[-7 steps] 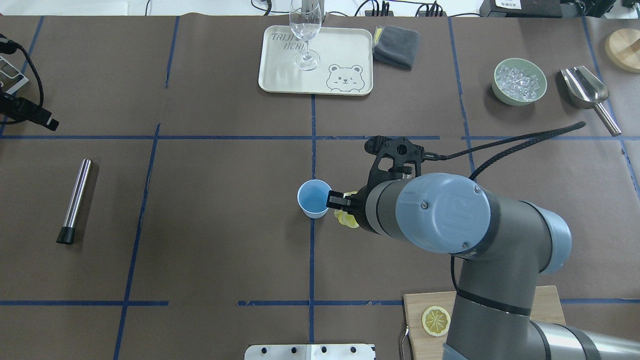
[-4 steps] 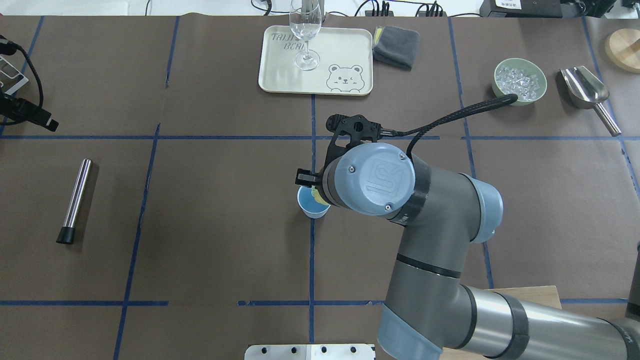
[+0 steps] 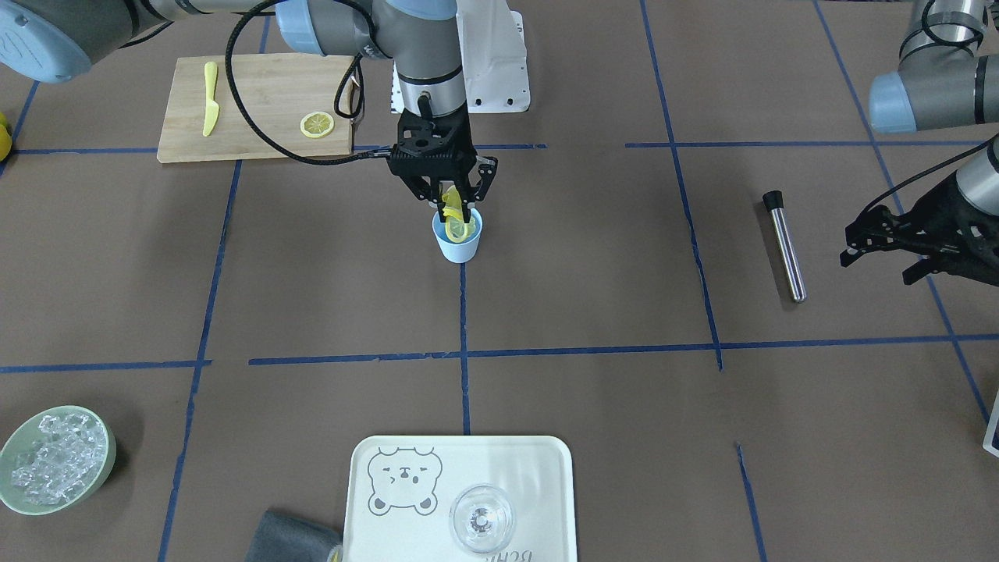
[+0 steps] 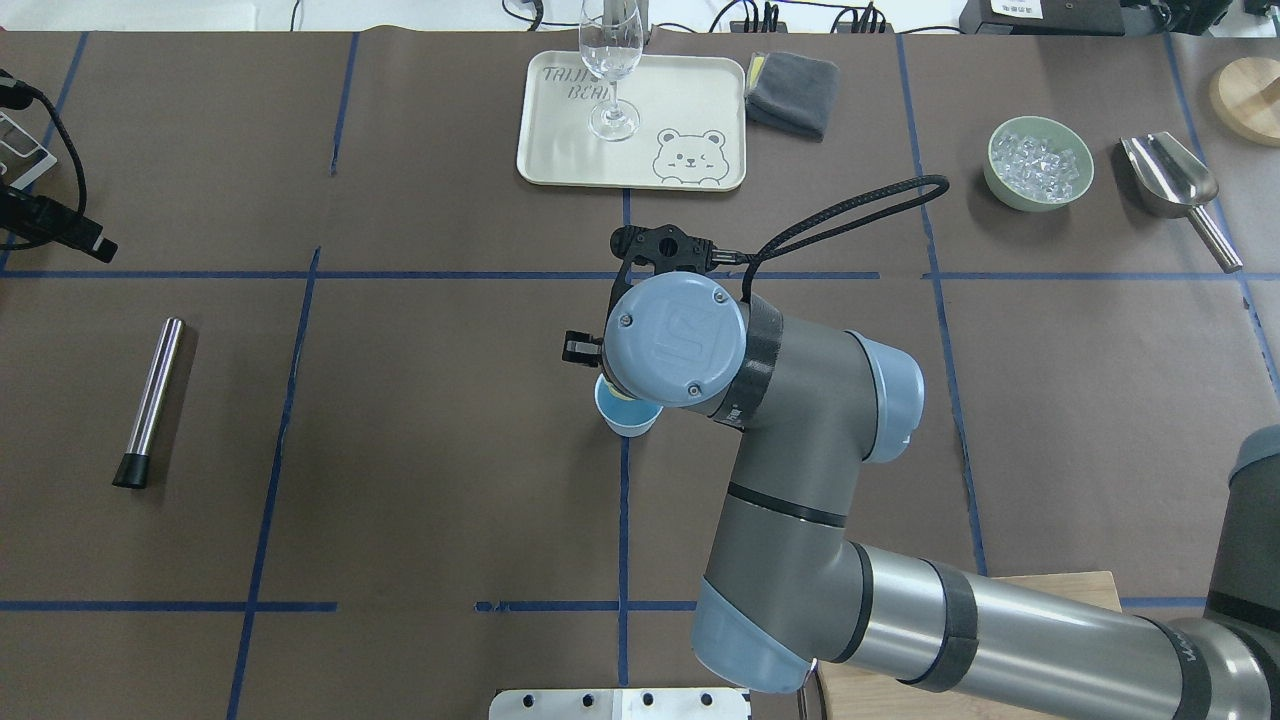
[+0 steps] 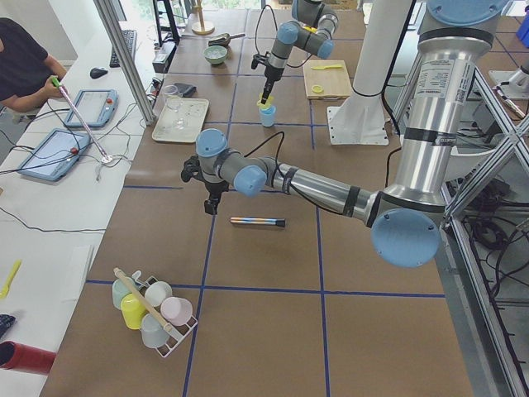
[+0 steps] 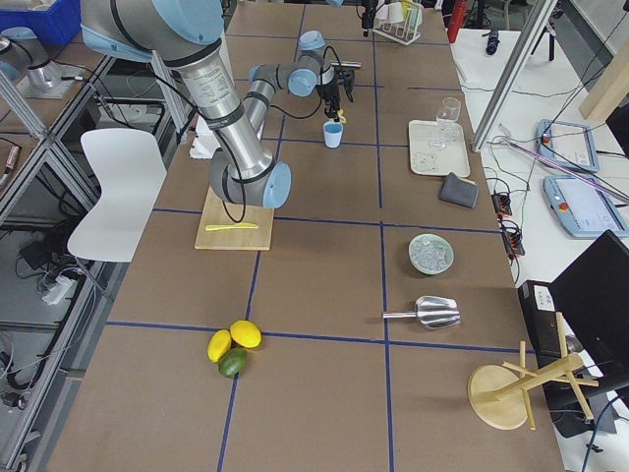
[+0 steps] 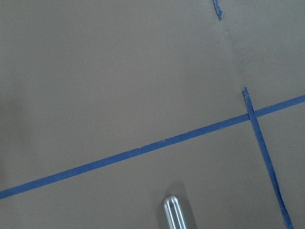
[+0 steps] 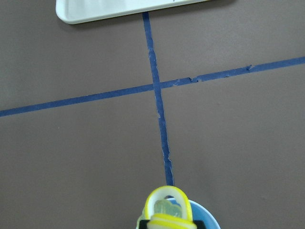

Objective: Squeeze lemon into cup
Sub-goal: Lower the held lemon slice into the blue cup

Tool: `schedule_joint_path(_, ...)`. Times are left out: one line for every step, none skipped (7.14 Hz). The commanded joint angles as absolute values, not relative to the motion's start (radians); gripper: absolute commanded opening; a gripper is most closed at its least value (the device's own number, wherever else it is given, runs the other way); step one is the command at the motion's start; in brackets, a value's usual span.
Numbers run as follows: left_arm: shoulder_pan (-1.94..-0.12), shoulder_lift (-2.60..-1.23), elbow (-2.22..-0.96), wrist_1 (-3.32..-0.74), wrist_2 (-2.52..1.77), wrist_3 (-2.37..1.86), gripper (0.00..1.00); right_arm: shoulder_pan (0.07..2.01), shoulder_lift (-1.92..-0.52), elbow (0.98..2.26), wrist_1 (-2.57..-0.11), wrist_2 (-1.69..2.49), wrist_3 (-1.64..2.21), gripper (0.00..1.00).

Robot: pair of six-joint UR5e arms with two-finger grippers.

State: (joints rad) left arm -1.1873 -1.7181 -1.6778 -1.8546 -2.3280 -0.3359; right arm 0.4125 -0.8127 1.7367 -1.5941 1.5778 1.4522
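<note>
Over the matte brown, blue-taped bench (image 3: 593,257), the left claw (image 3: 852,244) hangs wide open, while the right claw (image 3: 454,209), above the smooth tapered light-blue cup (image 3: 459,248), pinches nearly closed on the thin yellow lemon (image 3: 456,228), bent double into the cup's mouth.

On the tray (image 4: 560,150): two lines of slanted capitals, roughly "TAIJI" over "BEA", ends hidden behind the glass (image 4: 611,70). Beside them a drawn bear face (image 4: 689,156), wordless. In the front-facing view, the same lower line upside down at the bottom edge, cut off and hard to read. On the blue joint cap (image 4: 677,340) of the right arm (image 4: 800,450): raised "UR" logo.
</note>
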Motion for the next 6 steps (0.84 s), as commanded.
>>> schedule_joint_path(-1.187, -1.718, -1.678, -1.855, -2.329, -0.336, 1.00, 0.413, -0.807, 1.723, -1.594, 1.586, 1.450, 0.48)
schedule_joint_path(-1.187, -1.718, -1.678, -1.855, -2.329, -0.336, 1.00, 0.413, -0.805, 1.724, -1.595, 1.604, 1.448, 0.49)
schedule_joint_path(-1.187, -1.718, -1.678, -1.855, -2.329, -0.336, 1.00, 0.411, -0.807, 1.724, -1.595, 1.614, 1.448, 0.50)
schedule_joint_path(-1.187, -1.718, -1.678, -1.855, -2.329, -0.337, 1.00, 0.413, -0.808, 1.726, -1.595, 1.615, 1.447, 0.60)
schedule_joint_path(-1.187, -1.718, -1.681, -1.855, -2.329, -0.337, 1.00, 0.411, -0.810, 1.724, -1.595, 1.615, 1.447, 0.69)
schedule_joint_path(-1.187, -1.718, -1.683, -1.855, -2.329, -0.339, 1.00, 0.413, -0.810, 1.726, -1.595, 1.615, 1.447, 0.84)
